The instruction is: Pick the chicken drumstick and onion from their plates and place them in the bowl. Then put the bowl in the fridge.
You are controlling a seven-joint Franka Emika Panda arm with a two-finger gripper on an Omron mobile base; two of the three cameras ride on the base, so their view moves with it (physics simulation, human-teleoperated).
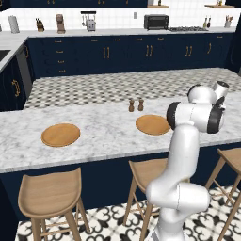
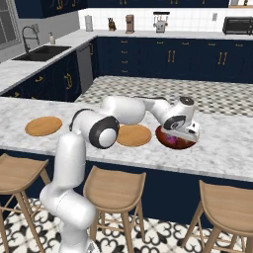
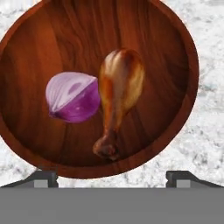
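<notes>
With onion (image 3: 72,97) and chicken drumstick (image 3: 117,94) lying in the bowl (image 3: 35,52), our gripper (image 3: 112,177), fingers spread, must next grasp its rim for the fridge.

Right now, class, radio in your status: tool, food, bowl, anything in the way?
Tool open, empty, above bowl. Onion and chicken drumstick side by side in bowl. Both plates bare. Nothing in the way.

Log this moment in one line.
gripper: open, over bowl | onion, drumstick: in bowl | plates: bare | fridge step: pending
</notes>
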